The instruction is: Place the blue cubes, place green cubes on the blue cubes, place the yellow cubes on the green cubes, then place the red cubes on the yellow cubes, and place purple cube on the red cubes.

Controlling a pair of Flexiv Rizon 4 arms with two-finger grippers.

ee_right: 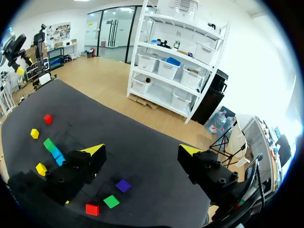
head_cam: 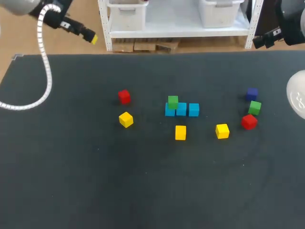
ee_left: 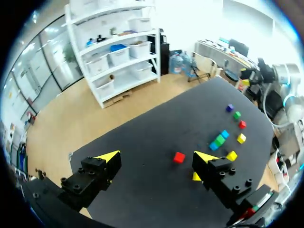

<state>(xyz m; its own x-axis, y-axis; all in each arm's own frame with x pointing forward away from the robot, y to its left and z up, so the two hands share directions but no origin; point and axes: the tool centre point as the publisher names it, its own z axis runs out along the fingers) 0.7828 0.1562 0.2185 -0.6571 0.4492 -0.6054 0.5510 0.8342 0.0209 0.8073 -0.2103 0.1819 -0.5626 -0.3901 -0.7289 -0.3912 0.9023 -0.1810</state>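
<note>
Behind the released left jaws a yellow cube [ee_left: 195,177] half hides; right jaws released.

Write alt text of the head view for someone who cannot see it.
On a table, three blue cubes sit in a row, a green cube atop the leftmost. Yellow cubes, red cubes, a second green cube and a purple cube lie scattered; the arms hang at the far corners.

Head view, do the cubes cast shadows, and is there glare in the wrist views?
Head view: even light; only a faint shadow beside the right-hand red cube on the dark table. Left wrist view: glare washes out the room beyond, not the table. Right wrist view: no glare on the table.
</note>
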